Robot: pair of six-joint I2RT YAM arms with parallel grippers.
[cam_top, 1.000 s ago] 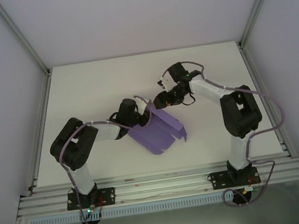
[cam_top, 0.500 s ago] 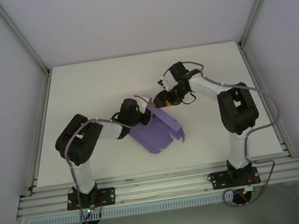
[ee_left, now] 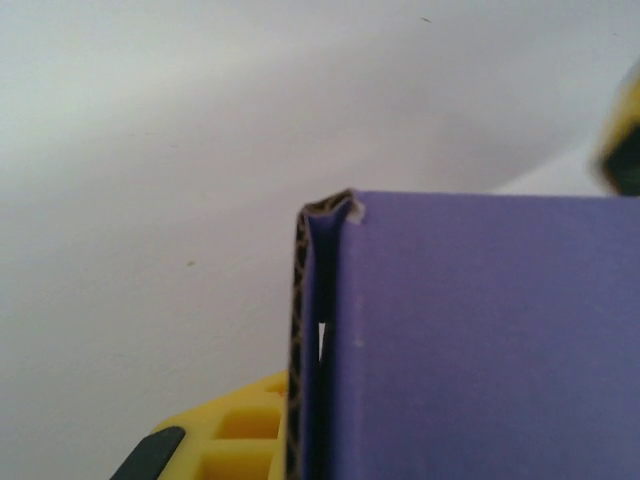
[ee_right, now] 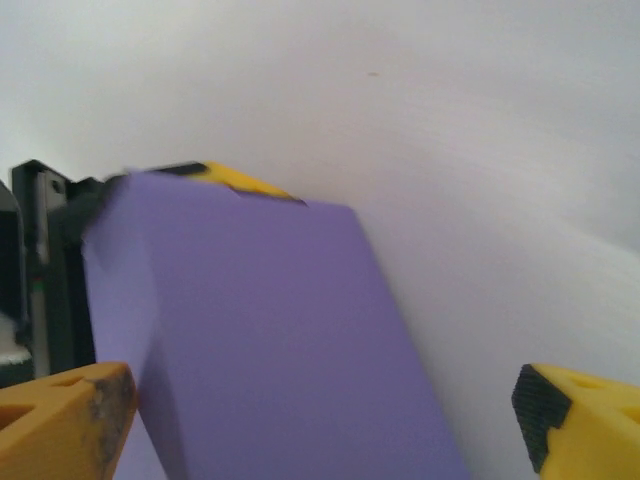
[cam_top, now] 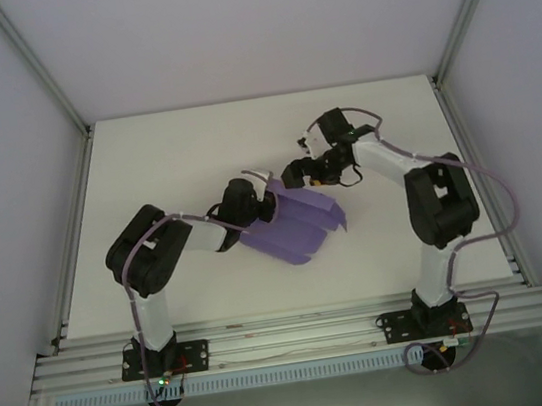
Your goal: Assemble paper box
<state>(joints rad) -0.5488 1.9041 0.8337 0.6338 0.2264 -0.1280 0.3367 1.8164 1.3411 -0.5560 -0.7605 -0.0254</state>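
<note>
White desk and pale walls edged with aluminium rails surround the work. A purple die-cut paper box of thin corrugated card hangs slanted just off the desk, reaching out from the left claw towards that arm's right. The left claw is clamped on the sheet's near edge, where its wrist camera shows one wall folded back on itself into a doubled layer. The right claw hangs at the far upper end of the sheet with its yellow fingers spread wide. The purple panel lies between them and touches neither, so this claw grips nothing.

The job looks partly done. One side wall is creased over, and the sheet curves instead of lying flat. The rounded flaps at the end away from the left claw hang loose and no closed box shape exists yet. Raising the other walls and tucking in those flaps appears to be what is left.
</note>
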